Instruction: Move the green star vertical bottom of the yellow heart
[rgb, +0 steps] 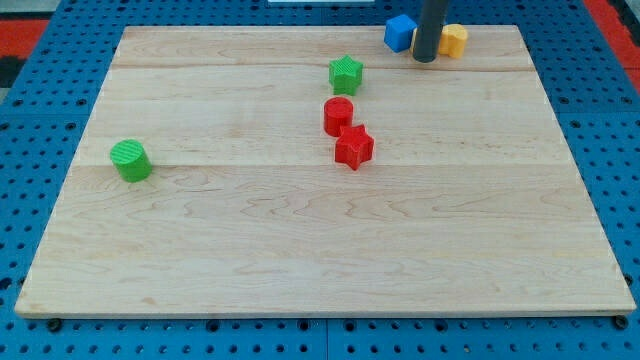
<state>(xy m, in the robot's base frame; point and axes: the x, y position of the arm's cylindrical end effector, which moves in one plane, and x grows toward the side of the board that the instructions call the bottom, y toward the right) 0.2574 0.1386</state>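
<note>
The green star (346, 74) lies on the wooden board, right of centre near the view's top. The yellow block (455, 40), partly hidden by my rod, sits at the top right edge; its heart shape is hard to make out. My tip (424, 58) stands between the yellow block and a blue block (401, 32), close to both. The green star is well to the left of my tip and a little lower in the view.
A red cylinder (338, 116) and a red star (353, 147) sit close together just below the green star. A green cylinder (130, 160) lies at the view's left. The wooden board (300, 250) rests on a blue perforated base.
</note>
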